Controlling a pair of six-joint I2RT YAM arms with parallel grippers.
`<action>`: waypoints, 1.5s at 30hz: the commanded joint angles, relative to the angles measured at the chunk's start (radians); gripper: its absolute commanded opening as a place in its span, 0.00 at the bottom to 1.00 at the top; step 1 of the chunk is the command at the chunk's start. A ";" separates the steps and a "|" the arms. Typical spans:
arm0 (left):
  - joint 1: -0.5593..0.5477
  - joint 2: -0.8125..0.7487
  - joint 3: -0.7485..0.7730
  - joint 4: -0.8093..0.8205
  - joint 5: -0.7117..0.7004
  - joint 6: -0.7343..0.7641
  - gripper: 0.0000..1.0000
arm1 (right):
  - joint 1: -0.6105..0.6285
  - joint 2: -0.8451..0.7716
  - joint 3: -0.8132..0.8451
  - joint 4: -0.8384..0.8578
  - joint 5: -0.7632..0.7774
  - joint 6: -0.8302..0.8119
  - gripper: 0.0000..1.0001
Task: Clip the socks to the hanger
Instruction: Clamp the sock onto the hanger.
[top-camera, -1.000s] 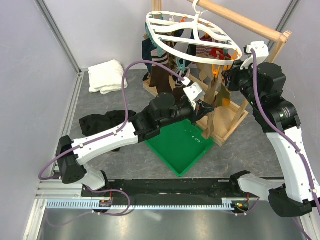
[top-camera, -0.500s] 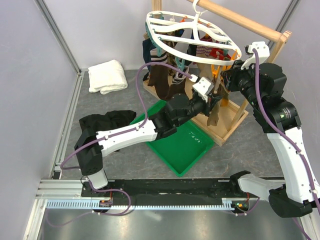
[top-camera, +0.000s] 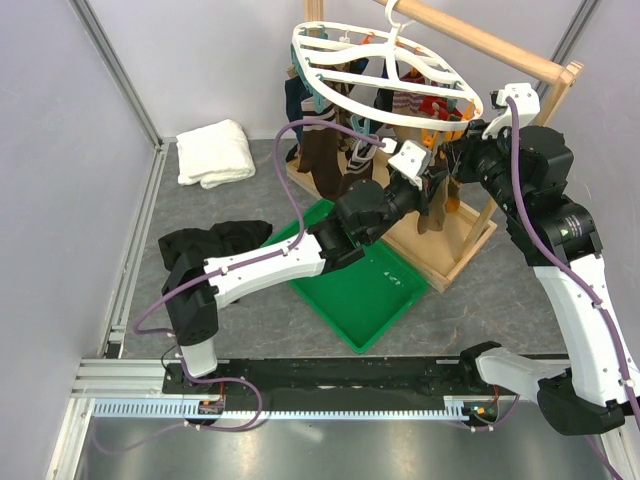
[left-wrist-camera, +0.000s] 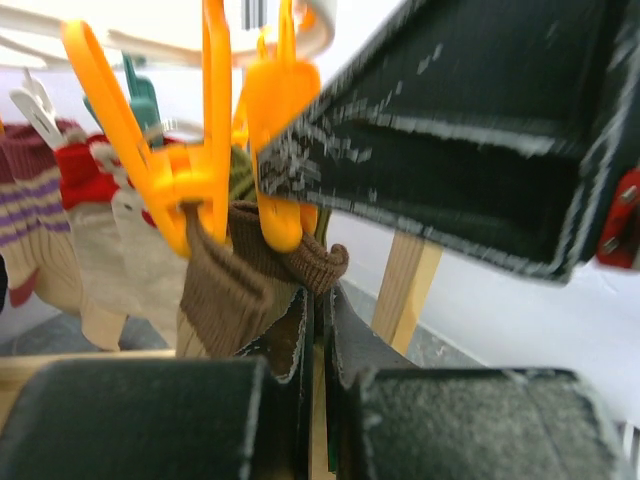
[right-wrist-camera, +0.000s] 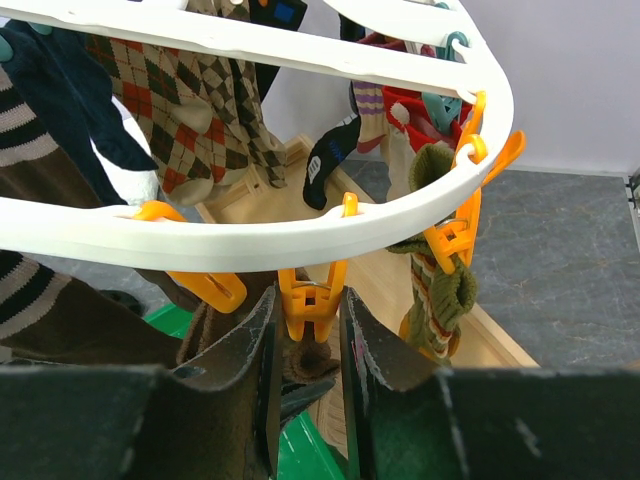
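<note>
Both grippers sat under the hanger's (right-wrist-camera: 300, 235) 5 o'clock rim: the left gripper's (left-wrist-camera: 318, 322) jaws clenched the brown sock (left-wrist-camera: 310, 262), cuff pointing up at 12 o'clock into the clip (right-wrist-camera: 310, 295), which the right gripper's (right-wrist-camera: 307, 330) jaws straddled, grip unclear.

We see white towel (top-camera: 214, 152) back left on grey table (top-camera: 480, 310), black cloth heap (top-camera: 205, 245) nearer, green tray (top-camera: 365, 300) centre, wooden rail stand (top-camera: 470, 238) just behind it

- Top camera: high at the near edge, looking down over the whole table (top-camera: 480, 300);
- wrist cameras: left close under the hanger (right-wrist-camera: 300, 235), tilted up, right looking down on it from above, sharing its orange clips (left-wrist-camera: 275, 100).
</note>
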 joint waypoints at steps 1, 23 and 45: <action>-0.001 0.008 0.052 0.064 -0.040 0.049 0.02 | 0.003 -0.018 0.002 -0.002 0.020 0.010 0.00; -0.001 0.005 0.090 0.061 -0.031 0.093 0.02 | 0.003 -0.012 -0.014 -0.001 0.051 0.014 0.00; -0.003 0.025 0.135 0.012 0.010 0.098 0.06 | 0.003 -0.055 -0.009 0.030 0.031 0.039 0.60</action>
